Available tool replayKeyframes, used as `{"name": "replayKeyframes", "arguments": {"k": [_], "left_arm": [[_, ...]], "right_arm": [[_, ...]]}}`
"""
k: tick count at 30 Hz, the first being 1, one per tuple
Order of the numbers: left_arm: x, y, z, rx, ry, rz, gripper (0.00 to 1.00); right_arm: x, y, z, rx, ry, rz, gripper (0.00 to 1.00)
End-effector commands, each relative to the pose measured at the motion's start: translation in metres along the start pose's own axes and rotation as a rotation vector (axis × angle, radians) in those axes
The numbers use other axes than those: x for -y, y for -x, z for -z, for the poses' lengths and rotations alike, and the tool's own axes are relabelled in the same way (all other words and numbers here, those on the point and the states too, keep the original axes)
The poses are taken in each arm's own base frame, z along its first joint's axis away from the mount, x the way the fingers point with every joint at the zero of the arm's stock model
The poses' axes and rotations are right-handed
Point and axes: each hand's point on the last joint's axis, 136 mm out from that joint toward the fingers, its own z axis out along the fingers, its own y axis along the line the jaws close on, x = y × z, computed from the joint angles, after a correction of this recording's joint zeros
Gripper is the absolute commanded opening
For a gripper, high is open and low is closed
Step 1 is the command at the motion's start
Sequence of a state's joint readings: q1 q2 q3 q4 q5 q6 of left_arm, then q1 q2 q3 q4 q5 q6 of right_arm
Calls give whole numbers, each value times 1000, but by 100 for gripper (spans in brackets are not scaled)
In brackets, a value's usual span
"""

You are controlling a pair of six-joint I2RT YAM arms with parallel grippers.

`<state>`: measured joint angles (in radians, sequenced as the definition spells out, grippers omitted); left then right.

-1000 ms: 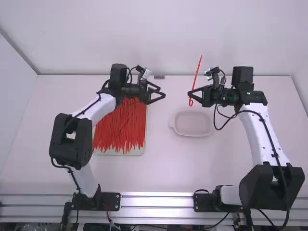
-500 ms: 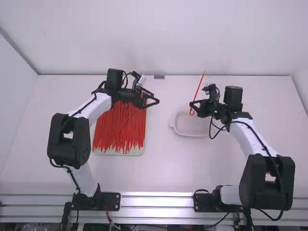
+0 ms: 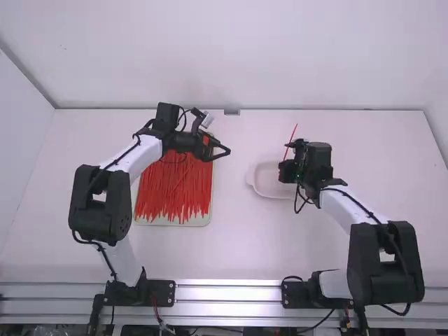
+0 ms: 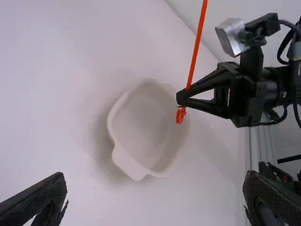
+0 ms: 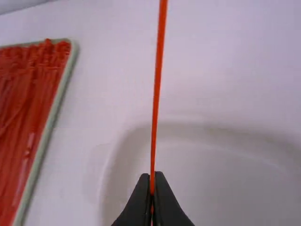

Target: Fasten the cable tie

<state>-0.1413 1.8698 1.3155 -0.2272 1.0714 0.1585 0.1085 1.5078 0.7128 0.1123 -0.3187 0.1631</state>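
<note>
Illumination is bright and even across the table, consistent with diffuse overhead light (all shadow edges are soft). In the left wrist view, a pale grey shadow rings the outer wall of the bowl. In the right wrist view, gentle shading lies under the bowl's rim. The table surface reads matte. A small highlight sits on the silver camera housing. The right gripper, clamped on the cable tie, reads as a dark shape. The rail below the table's front edge is dimmer. The table's far edge runs straight to both corners.
</note>
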Motion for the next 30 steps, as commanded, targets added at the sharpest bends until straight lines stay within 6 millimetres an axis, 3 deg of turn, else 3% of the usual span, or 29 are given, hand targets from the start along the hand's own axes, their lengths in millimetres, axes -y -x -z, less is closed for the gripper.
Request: {"name": "replayKeyframes", "arguments": {"k": [1, 11, 16, 17, 30], "left_arm": [[5, 8, 1, 10, -10, -41, 99], [5, 7, 1, 6, -10, -28, 99], [5, 7, 1, 7, -9, -29, 99], [5, 7, 1, 7, -9, -29, 99], [5, 7, 1, 6, -9, -28, 99]], "right_arm": [[14, -15, -11, -32, -76, -22, 0], [28, -46, -44, -113, -87, -41, 1], [30, -45, -45, -113, -89, -44, 15], [30, -44, -45, -110, -90, -45, 99], [25, -34, -33, -84, -86, -41, 99]]}}
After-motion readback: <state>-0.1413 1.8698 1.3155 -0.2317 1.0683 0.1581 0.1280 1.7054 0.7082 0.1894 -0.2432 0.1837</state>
